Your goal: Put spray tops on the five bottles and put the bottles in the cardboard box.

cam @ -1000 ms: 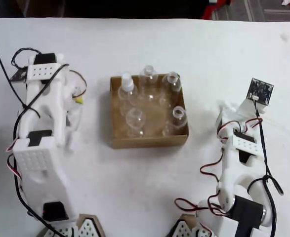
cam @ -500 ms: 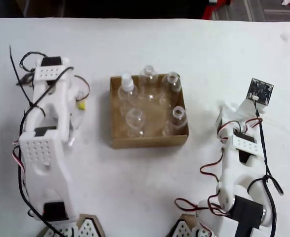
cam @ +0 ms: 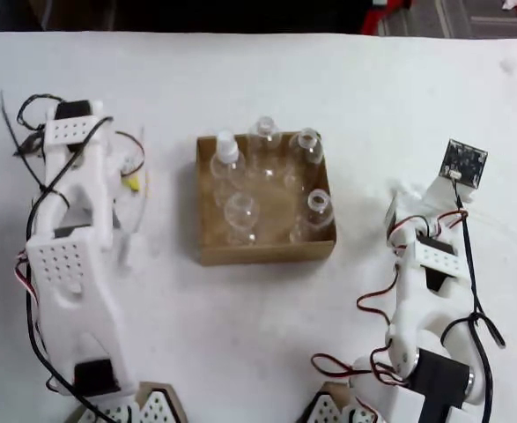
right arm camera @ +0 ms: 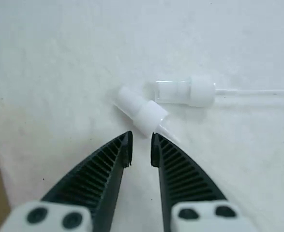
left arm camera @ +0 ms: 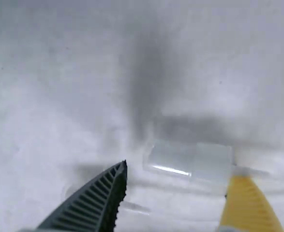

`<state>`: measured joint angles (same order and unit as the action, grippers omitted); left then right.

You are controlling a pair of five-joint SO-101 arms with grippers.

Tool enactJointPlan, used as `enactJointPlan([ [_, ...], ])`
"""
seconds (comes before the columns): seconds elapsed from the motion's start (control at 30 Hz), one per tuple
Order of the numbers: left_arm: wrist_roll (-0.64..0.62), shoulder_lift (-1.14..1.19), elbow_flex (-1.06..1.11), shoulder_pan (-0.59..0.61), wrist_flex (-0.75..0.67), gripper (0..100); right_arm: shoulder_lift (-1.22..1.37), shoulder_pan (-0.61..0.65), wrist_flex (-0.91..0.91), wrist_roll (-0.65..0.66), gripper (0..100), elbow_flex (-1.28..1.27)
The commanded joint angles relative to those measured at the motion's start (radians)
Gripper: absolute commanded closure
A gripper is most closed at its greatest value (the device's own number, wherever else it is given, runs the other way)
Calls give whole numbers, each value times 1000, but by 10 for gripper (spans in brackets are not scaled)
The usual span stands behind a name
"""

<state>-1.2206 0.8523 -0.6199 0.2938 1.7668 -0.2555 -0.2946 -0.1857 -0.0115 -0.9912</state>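
1. High view shows you 5 bottles [cam: 240,211] standing in the cardboard box [cam: 267,254] mid-worktop [cam: 372,88]; the far-left one wears a fitted spray top [cam: 225,141].
2. Your left end effector [left arm camera: 179,173] is spread around a clear spray top [left arm camera: 190,162] lying left of the box.
3. Your right end effector [right arm camera: 142,140] is barely parted, pinching nothing, with its tips just short of a white spray top [right arm camera: 142,113] right of the box.

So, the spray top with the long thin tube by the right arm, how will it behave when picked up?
The spray top looks round and lies on its side, so a push would probably roll it. Its thin tube seems likely to bend, not stay stiff. It is small plastic, so probably light, and the smooth clear cap may slip.
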Motion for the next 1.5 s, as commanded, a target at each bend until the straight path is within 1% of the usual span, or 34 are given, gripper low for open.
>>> enactJointPlan([
  [0.0,-20,-36,-35,50,18,699,-7,10,19,9,950,34],
  [0.13,-44,-44,-35,54,18,699,-7,10,19,9,950,34],
  [0.37,-48,-44,-35,110,20,699,-7,10,21,9,950,34],
  [0.4,-37,-44,-35,110,20,699,-7,10,21,9,950,34],
  [0.6,141,-33,-35,93,18,699,-5,10,22,9,950,34],
  [0.8,413,-33,-43,148,11,699,-5,10,22,9,950,34],
  [0.93,535,-44,-44,186,5,699,-5,10,22,9,950,34],
  [1.03,707,-47,-54,209,3,705,-5,10,22,9,950,34],
  [1.1,832,-45,-103,223,5,766,-5,10,22,9,950,34],
  [1.13,907,-45,-132,236,5,826,-4,10,22,9,950,34],
  [1.2,1057,-45,-212,265,8,981,-4,10,22,9,950,34],
  [1.23,1111,-45,-253,274,14,987,-4,10,22,9,950,34],
  [1.3,1165,-45,-324,288,17,921,-4,10,22,9,950,34],
  [1.37,1226,-45,-379,298,17,922,-4,12,24,9,950,34],
  [1.47,1369,-45,-439,297,17,944,-4,12,24,9,950,34],
])
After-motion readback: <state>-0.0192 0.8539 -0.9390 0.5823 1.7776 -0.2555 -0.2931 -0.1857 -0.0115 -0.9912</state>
